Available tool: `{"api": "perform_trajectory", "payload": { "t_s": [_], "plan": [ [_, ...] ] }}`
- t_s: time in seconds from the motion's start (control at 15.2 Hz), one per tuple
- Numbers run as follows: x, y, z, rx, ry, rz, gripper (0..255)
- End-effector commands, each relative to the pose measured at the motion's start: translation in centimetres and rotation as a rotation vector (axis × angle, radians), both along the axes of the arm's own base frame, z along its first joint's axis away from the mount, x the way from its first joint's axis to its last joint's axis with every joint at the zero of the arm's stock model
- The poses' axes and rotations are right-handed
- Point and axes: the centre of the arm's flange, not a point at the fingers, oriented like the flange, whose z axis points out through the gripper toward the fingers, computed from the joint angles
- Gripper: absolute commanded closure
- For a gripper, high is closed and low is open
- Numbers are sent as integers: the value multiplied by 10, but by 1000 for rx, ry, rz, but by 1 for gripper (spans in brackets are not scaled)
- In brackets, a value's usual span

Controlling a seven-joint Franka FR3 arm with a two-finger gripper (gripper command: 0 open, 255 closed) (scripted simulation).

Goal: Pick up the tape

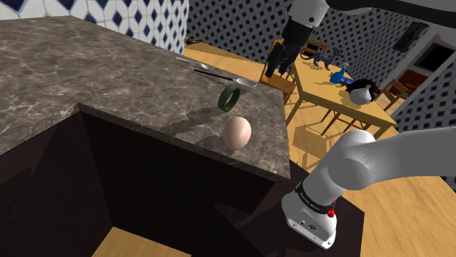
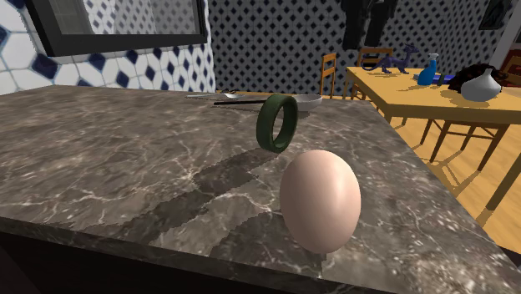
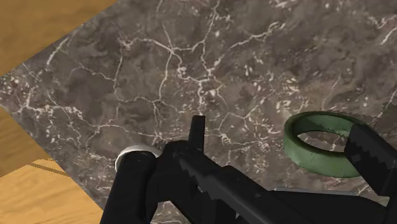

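Clerk: Item one, nearest: egg [image 2: 320,200], pale, upright, by the front edge of the dark veined table [image 2: 108,167].
Checker: And the tape?
Clerk: Item two: tape [image 2: 277,123], green ring, just behind the egg and apart from it. It stands on its rim, slightly tilted. The hole's axis runs about level along the table, so it has no long axis, only a narrow band.
Checker: Beyond it?
Clerk: Item three: spoon [image 1: 247,82], near the far edge. Item four: end effector [image 1: 278,67], fingers spread, holding nothing, high over that far edge.
Checker: Bearing?
Clerk: The tape lies below it, toward the shoulder view's left and nearer that camera. In the wrist view it sits beside one finger [image 3: 372,159], inside the gap. Judgement: shift across, then descend over the band.
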Motion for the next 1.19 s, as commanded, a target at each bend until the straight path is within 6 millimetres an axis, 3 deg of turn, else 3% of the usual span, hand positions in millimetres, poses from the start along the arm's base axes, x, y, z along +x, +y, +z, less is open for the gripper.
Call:
{"api": "perform_trajectory", "payload": {
  "t_s": [0.0, 0.4, 0.86, 1.12],
  "plan": [
    [0, 0, 0, 0, 0, 0, 0],
    [13, 48, -35, 166, -21, -422, 0],
    [54, 98, -66, 360, -45, -914, 0],
    [54, 98, -82, 361, -45, -917, 0]
  ]
}}
